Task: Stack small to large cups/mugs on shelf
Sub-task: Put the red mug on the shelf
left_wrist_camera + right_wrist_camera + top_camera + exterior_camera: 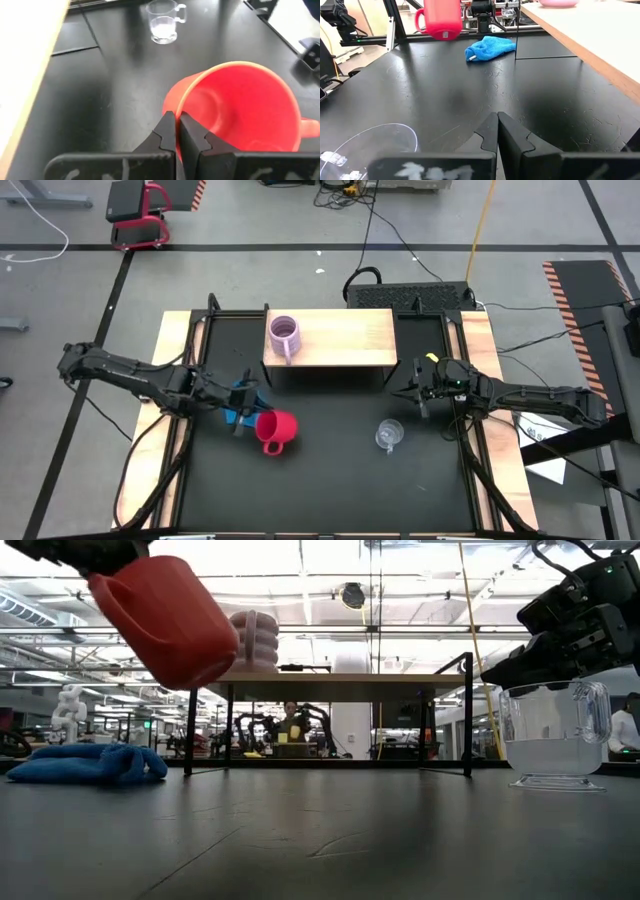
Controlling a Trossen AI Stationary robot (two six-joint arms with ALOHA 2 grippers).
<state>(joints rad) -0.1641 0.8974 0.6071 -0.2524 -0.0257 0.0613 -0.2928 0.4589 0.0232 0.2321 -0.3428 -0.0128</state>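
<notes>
Nearest the front edge of the black tabletop (330,490) the surface is bare. A little farther in, on the left half, the left gripper (176,134) holds the red mug (277,430) in the air, its two dark fingers closed on the mug's rim, one inside and one outside. The low view shows the mug lifted well clear of the tabletop and tilted. Its handle points toward the front edge in the high view.

Just beside that gripper, toward the left edge, a crumpled blue cloth (240,402) lies on the tabletop.

On the right half, about level with the red mug, the clear glass cup (389,434) stands upright on the tabletop, apart from everything else. The right gripper (498,131) hangs near the right edge, just behind the glass cup and not touching it; its fingers are pressed together with nothing between them.

Farther back, the light wooden shelf (350,340) stands on thin black legs at the middle of the tabletop's rear edge. The pale lilac mug (284,336) sits upright on the shelf's left end, with its handle toward the front. The rest of the board is bare.

Beyond the table, the low view shows a person (291,720) sitting far off in the room.
</notes>
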